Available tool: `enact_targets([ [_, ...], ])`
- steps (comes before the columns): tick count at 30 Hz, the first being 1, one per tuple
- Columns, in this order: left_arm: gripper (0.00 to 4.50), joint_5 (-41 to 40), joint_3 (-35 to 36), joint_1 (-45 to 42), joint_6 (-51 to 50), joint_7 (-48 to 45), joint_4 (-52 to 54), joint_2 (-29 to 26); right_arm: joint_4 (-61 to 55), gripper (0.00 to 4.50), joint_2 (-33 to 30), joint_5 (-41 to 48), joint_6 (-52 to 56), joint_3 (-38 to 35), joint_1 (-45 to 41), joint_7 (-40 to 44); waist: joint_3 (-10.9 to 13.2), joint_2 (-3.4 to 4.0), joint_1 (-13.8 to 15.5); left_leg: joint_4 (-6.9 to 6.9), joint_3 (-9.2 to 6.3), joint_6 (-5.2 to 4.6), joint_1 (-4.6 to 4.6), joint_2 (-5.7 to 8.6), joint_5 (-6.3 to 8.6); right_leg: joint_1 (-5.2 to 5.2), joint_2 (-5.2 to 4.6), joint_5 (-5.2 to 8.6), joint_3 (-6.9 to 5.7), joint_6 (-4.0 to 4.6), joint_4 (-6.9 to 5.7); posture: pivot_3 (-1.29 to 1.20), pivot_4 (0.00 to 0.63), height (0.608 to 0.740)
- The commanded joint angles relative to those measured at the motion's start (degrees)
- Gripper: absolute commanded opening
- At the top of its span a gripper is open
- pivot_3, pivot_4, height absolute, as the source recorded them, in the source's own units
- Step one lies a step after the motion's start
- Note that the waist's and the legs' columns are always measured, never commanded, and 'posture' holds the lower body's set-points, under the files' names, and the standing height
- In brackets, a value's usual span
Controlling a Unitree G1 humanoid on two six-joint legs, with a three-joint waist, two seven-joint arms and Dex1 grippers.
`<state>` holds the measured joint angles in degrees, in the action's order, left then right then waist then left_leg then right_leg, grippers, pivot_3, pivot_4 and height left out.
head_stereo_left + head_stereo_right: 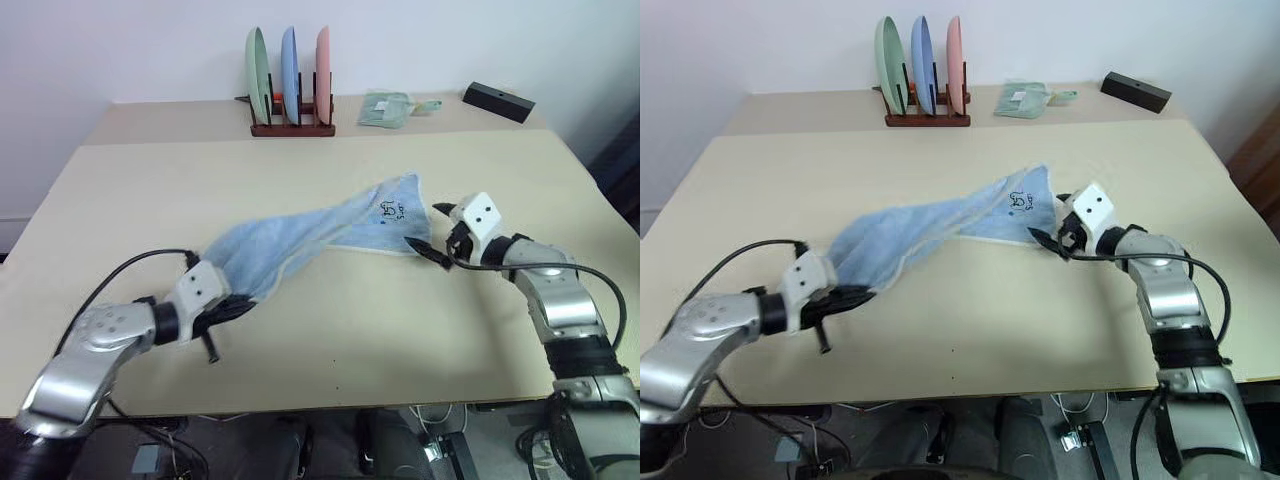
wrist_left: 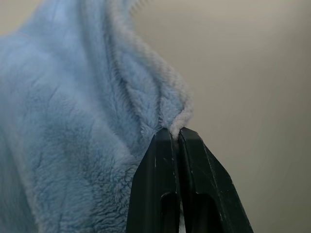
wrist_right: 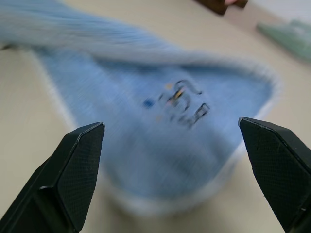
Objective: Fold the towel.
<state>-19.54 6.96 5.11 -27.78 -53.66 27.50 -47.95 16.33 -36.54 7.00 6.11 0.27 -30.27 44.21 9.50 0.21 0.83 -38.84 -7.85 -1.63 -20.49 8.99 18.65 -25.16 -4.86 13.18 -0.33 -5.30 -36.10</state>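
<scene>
Fluffy terry cloth towel (image 1: 300, 245), matt smooth table (image 1: 350, 330)

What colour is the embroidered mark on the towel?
Dark, blackish stitching on the light blue towel; the right wrist view shows it best, though blurred.

Open counter (image 1: 350, 340) is left at six o'clock of the towel (image 1: 300, 245), and wide bare surface at nine and eleven. Passage at twelve o'clock is blocked by the plate rack (image 1: 291, 125); the mint cloth (image 1: 386, 108) and black box (image 1: 498, 101) are set at one o'clock along the far edge.
</scene>
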Motion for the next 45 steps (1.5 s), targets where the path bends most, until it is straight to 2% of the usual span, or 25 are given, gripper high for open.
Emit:
enact_targets([
  [1, 0.05, 0.03, 5.52, 5.25, 1.92, -0.34, 1.04, -1.30, 5.33, 4.50, 0.20, -2.64, -5.58, 1.23, -4.56, 0.66, 0.02, 0.02, 0.01, 0.00, 0.00, 0.00, 0.00, 0.00, 0.00, 0.00, 0.00, 0.00, 0.00, 0.00, 0.00, 0.00, 0.150, 0.740],
  [7, 0.05, 5.42, 7.62, 11.15, 7.10, 0.68, -2.32, -3.24, 15.41, 4.50, -1.06, -10.82, -17.79, 6.12, -9.24, -0.34, 0.03, 0.04, -0.09, 0.03, 0.00, 0.00, 0.00, 0.00, 0.00, -0.03, 0.01, 0.00, 0.00, 0.01, -0.01, 0.00, 0.150, 0.740],
  [13, 0.05, 6.57, 5.66, 8.92, 9.31, 4.93, -4.01, 0.60, 21.69, 4.50, -2.97, -15.16, -27.68, 7.79, -11.42, -0.77, 0.07, 0.09, -0.05, 0.05, 0.03, 0.00, -0.01, -0.01, 0.00, -0.05, 0.02, 0.00, 0.02, 0.01, 0.00, 0.00, 0.150, 0.740],
  [18, 0.05, 3.89, 6.51, 6.82, 7.60, 6.80, -4.62, 4.63, 21.06, 4.50, -6.80, -18.74, -32.10, 8.35, -10.20, -1.71, 0.08, 0.11, -0.11, 0.04, 0.03, 0.00, -0.01, -0.01, 0.00, -0.06, 0.03, 0.00, 0.02, 0.01, -0.01, 0.00, 0.150, 0.740],
  [23, 0.05, 3.16, 6.07, 5.90, 7.30, 6.52, -4.87, 4.89, 21.08, 4.50, -7.59, -21.27, -34.89, 9.02, -9.90, -4.05, 0.09, 0.13, -0.31, 0.04, 0.07, 0.01, 0.01, -0.09, 0.00, -0.06, 0.10, -0.01, 0.04, 0.02, -0.02, 0.00, 0.150, 0.740],
  [33, 0.05, 3.33, 4.03, 3.91, 6.84, 6.65, -4.85, 5.34, 26.82, 4.50, -9.46, -36.48, -45.07, 14.97, -12.79, -19.16, 0.09, 0.13, -0.15, 0.04, 0.14, 0.02, 0.01, -0.08, 0.00, -0.09, 0.13, -0.02, 0.09, 0.03, -0.03, 0.00, 0.150, 0.740],
  [45, 0.05, 3.04, 3.37, 4.46, 6.18, 7.81, -3.38, 6.03, 29.78, 4.50, -8.95, -43.57, -48.07, 17.43, -14.53, -31.55, 0.09, 0.12, -0.18, 0.04, 0.17, 0.03, 0.03, -0.10, 0.00, -0.09, 0.17, -0.02, 0.13, 0.04, -0.03, 0.00, 0.150, 0.740],
])
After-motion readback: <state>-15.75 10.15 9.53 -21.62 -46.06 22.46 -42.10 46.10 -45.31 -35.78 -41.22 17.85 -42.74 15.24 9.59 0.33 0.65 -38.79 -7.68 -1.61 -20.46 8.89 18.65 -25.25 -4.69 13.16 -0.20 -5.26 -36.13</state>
